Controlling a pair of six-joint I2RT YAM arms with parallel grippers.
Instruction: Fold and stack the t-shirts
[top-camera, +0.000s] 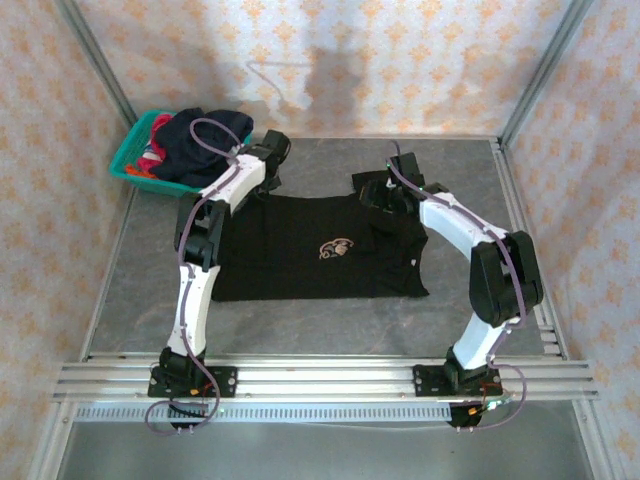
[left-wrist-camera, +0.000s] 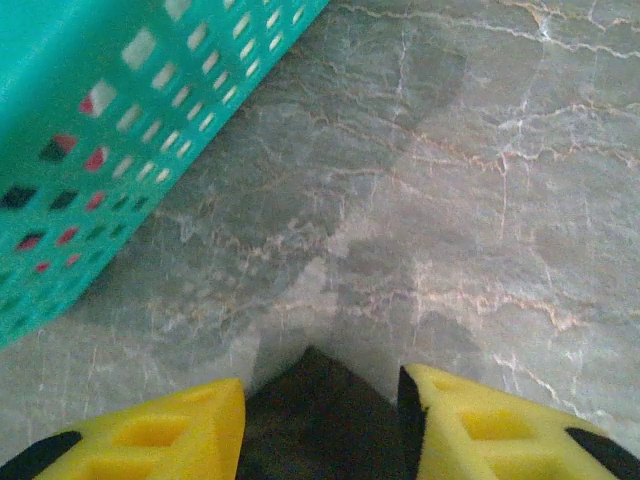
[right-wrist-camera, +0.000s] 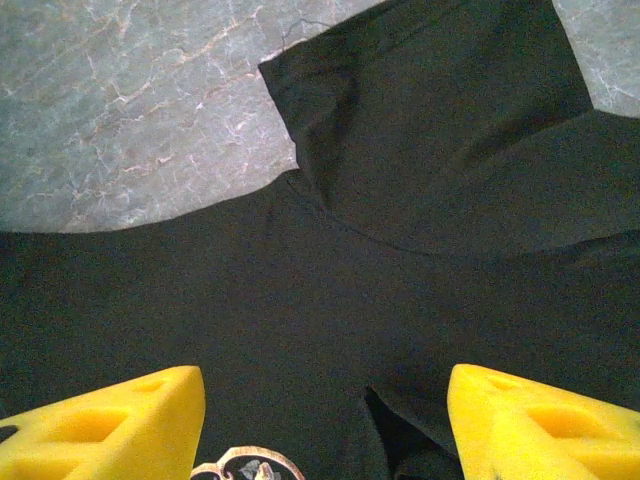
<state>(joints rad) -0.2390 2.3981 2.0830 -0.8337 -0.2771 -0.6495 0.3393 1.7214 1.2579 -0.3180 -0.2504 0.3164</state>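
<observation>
My left hand (left-wrist-camera: 320, 425) straddles a corner of the black t-shirt (top-camera: 300, 265), fingers partly apart; I cannot tell if they grip it. My right hand (right-wrist-camera: 325, 425) hovers wide open and empty over that shirt, spread flat on the table (top-camera: 140, 290).

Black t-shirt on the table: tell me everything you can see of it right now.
The black short-sleeved cloth t-shirt lies spread nearly flat on the grey marbled table. A tan ornamental emblem faces up mid-chest; a small white tag shows near its right edge. One sleeve lies flat at the far right. The left tool straddles a far-left corner of it, jaws apart; the right tool hangs open above it.
</observation>
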